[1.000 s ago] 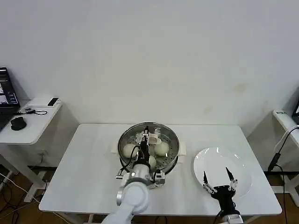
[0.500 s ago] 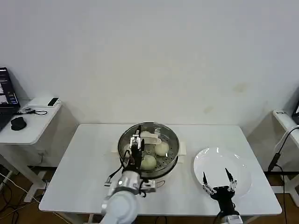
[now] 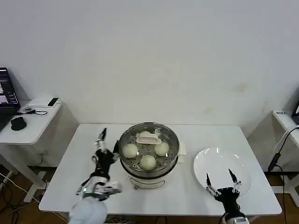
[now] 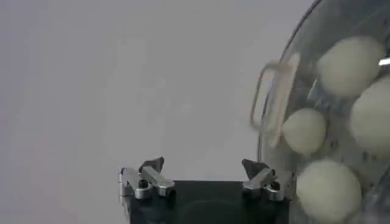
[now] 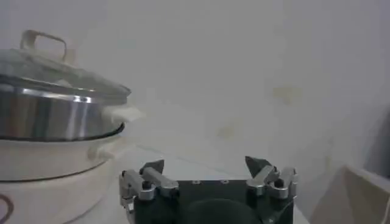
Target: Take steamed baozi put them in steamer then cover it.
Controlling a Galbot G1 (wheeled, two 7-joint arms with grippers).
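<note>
The steamer (image 3: 148, 163) stands mid-table, a shiny steel pot on a white base. A glass lid (image 3: 164, 136) with a cream handle (image 3: 148, 137) covers it. Through the glass I see four steamed baozi (image 3: 130, 150) on the tray; the left wrist view shows several (image 4: 329, 189) beneath the lid's handle (image 4: 271, 97). My left gripper (image 3: 108, 140) (image 4: 202, 165) hangs open and empty just left of the steamer, apart from it. My right gripper (image 3: 218, 175) (image 5: 205, 163) stands open over the near part of the white plate (image 3: 201, 158). The right wrist view has the covered steamer (image 5: 55, 109) off to one side.
The white plate lies bare at the table's right. A side table (image 3: 28, 126) with a mouse and a laptop stands off to the left, another table edge (image 3: 285, 119) at far right. Bare tabletop (image 3: 74, 177) stretches left of and before the steamer.
My left gripper has drawn away from over the steamer to its left side, leaving the lid resting on the pot. The right gripper barely moved.
</note>
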